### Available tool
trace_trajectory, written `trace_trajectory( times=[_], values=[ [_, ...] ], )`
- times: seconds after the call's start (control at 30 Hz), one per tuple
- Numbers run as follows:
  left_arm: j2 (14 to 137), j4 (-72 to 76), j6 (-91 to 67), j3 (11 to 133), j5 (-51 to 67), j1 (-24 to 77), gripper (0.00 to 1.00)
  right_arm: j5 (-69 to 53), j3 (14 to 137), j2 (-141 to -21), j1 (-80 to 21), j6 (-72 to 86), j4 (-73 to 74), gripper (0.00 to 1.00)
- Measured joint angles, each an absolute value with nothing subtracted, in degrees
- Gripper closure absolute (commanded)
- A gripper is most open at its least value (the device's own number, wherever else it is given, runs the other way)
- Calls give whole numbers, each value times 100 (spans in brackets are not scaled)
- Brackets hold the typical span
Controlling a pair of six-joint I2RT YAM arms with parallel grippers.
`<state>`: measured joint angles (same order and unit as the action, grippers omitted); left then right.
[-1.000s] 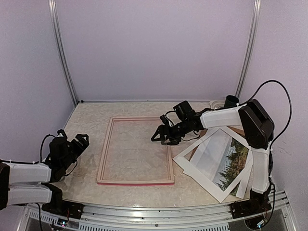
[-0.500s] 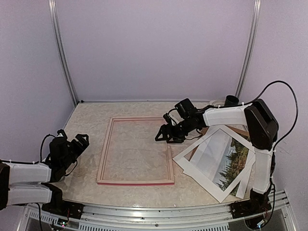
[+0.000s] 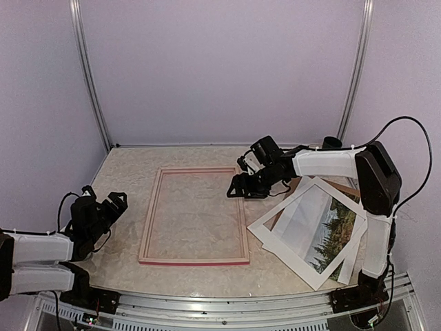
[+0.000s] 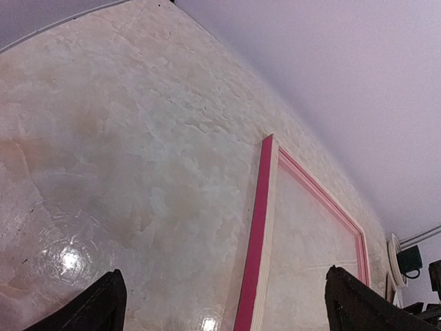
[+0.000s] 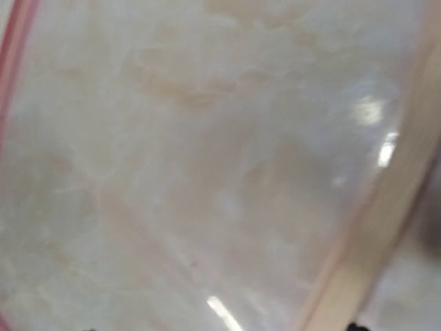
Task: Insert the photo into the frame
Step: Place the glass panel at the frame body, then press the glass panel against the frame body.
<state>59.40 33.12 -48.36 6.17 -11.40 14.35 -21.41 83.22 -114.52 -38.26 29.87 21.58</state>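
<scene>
The frame (image 3: 150, 217) lies flat mid-table, pale wood up, with a pink-red edge (image 4: 256, 234). The photo (image 3: 324, 231), showing dark trees and pale sky, lies to its right among a white mat (image 3: 275, 233) and a brown board (image 3: 342, 187). My right gripper (image 3: 239, 190) hovers open over the frame's right rail near its far corner, holding nothing. Its wrist view is blurred: it shows table through the frame and a pale rail (image 5: 386, 227). My left gripper (image 3: 116, 202) rests open, low at the table's left, aimed at the frame's left rail, fingertips (image 4: 103, 307) wide apart.
A dark round object (image 3: 332, 145) and a white disc (image 3: 310, 147) sit at the back right corner. Walls close in the table on three sides. A metal rail (image 3: 227, 300) runs along the near edge. The sheets pile reaches the right wall.
My right gripper has drawn back a little toward the far right, along the frame's right rail. The left arm and the frame have not moved.
</scene>
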Motion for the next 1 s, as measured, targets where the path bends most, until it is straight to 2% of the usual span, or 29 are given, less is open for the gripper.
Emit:
trace_trajectory(
  times=[0.23,0.57,1.0],
  values=[
    [5940,3310,-4836,617,-1138,1435,1,-1337,8368,-11452,-3826,2858,2366,37],
    [5942,3312,-4838,617,-1138,1435,1,-375,8171,-11439,-3948,2790,2475,37],
    [5951,3312,-4838,617,-1131,1435,1,174,7686,-11242,-4534,2814,2685,37]
  ],
)
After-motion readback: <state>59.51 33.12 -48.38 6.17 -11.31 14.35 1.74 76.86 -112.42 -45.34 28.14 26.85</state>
